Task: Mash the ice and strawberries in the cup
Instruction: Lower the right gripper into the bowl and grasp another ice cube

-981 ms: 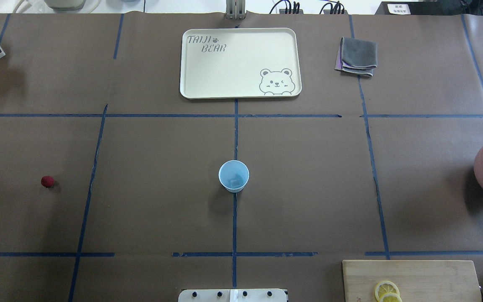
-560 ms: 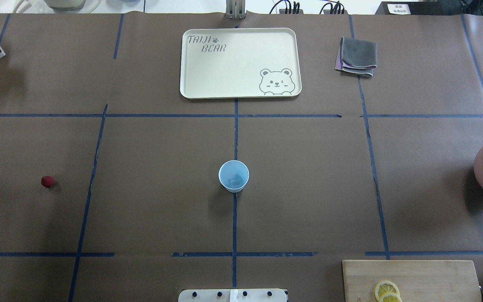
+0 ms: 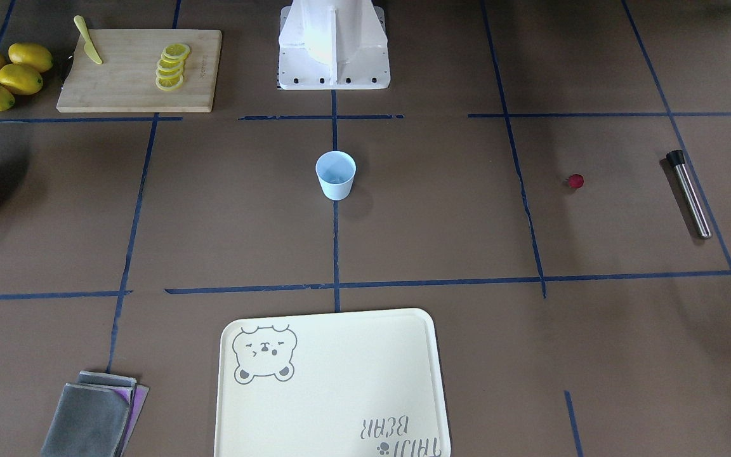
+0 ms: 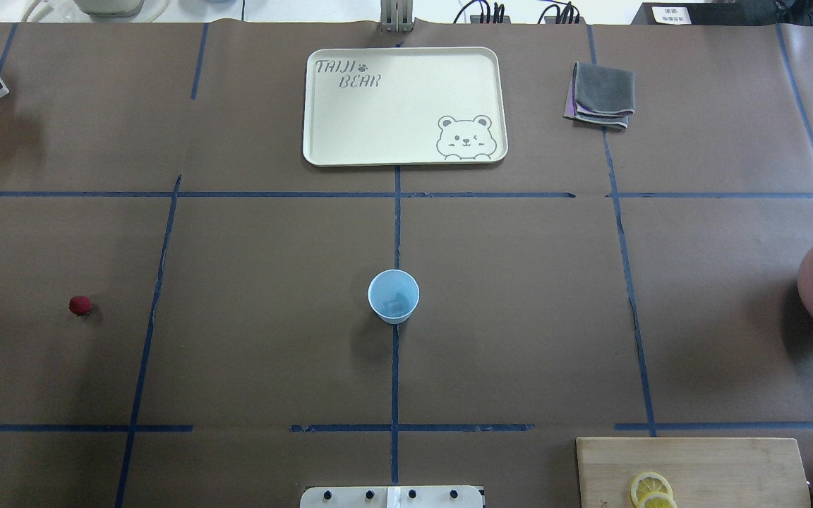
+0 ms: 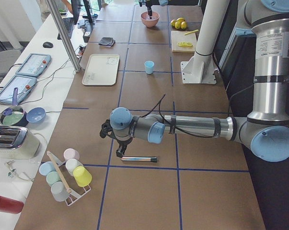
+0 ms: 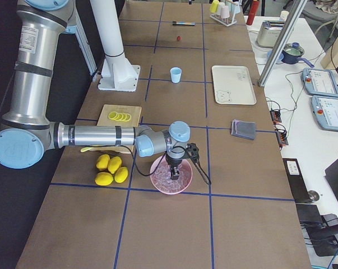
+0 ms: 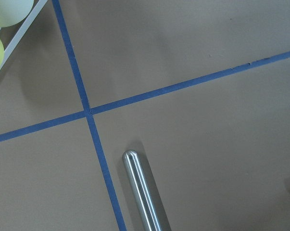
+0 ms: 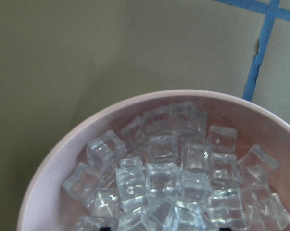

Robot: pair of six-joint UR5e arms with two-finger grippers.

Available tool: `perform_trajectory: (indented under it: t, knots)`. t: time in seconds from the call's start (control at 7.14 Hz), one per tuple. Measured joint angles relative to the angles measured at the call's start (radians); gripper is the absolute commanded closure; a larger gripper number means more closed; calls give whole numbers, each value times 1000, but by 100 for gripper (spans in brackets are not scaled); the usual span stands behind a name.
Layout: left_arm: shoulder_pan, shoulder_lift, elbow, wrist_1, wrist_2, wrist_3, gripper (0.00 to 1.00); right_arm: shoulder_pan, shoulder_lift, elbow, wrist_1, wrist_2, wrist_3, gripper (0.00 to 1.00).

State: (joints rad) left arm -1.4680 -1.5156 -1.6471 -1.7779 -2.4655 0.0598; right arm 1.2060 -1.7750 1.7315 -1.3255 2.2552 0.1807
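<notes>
Cup point(image 4: 393, 296) stands upright at the centre of the overhead frame, on the middle blue tape line, with no gripper near it. There is a faint glassy shape at its bottom, too dim to name.

Strawberry point(image 4: 80, 305) lies alone on the brown paper at the far left of the same frame, well apart from the cup.

Ice point(image 8: 169, 178) is a heap of clear cubes in the pink bowl point(image 8: 58, 163), filling the lower half of the right wrist view. In the overhead frame the bowl is cut off by the right edge.

Right gripper point(image 6: 173, 171) points down just over the ice in the bowl, at lower centre of the exterior right view. Only a dark sliver of it shows at the overhead frame's right edge. Fingers spread or closed: cannot tell.

Left gripper point(image 5: 119, 151) hangs high at left of centre in the exterior left view, well above one end of a steel rod point(image 5: 139, 159) lying flat on the paper. Not touching, and fingers spread. In the left wrist view the rod's rounded tip rises from the bottom edge, beside a blue tape cross.

In the front-facing frame the rod lies at the right, black cap uppermost, with the strawberry between it and the cup.

Cream tray point(image 4: 406, 106) sits at top centre of the overhead frame, a folded grey cloth point(image 4: 600, 95) to its right. A cutting board point(image 4: 717, 458) with lemon slices point(image 4: 652, 490) is at lower right.
</notes>
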Motion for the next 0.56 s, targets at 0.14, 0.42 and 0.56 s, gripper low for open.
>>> perform_trajectory:
  t: [0.14,0.42,0.56]
  knots:
    - [0,0,0,0,-1,0,0,-4,0,-3,0,-7,-1,26]
    - [0,0,-1,0,-1,0,0,-7,0,-6,0,-19,-4,40]
    - [0,0,-1,0,-1,0,0,-8,1,-8,0,-23,-4,53]
